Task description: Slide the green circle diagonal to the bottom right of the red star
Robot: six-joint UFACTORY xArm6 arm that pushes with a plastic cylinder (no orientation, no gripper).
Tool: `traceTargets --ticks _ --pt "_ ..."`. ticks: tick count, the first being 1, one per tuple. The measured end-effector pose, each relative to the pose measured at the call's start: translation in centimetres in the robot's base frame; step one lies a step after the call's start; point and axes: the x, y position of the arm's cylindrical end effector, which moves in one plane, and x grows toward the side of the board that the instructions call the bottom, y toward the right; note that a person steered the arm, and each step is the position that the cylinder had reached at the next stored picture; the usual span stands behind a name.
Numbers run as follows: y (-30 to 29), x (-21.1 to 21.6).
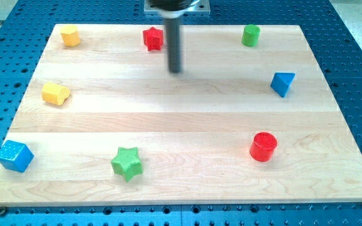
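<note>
Wooden board (181, 119): pale, lies on a blue perforated table (351, 56).
My tip (176, 71): the lower end of the dark rod, just to the lower right of the red star, touching no block. No pincer is on this arm, so apart or together cannot be told.
Red star (153, 38): near the view's top edge, left of the rod.
Green circle (251, 35): a green cylinder near the view's top right, well apart from the red star and from my tip.
Blue triangle block (283, 83): at the view's right edge of the board.
Red cylinder (263, 147): lower right.
Green star (127, 163): lower middle-left.
Blue cube (14, 156): lower left corner.
Yellow blocks: one (70, 36) at top left, one (56, 94) at the left edge; their shapes are not clear.
</note>
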Motion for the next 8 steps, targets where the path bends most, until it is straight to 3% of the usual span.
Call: traceTargets --ticks 1,2,3,5,6,8 --pt "8.0 -0.5" --pt "12.0 -4.2" --pt "13.6 -8.3" --pt "18.7 -9.2" --pt "18.8 -13.3" --pt "14.9 -11.2"
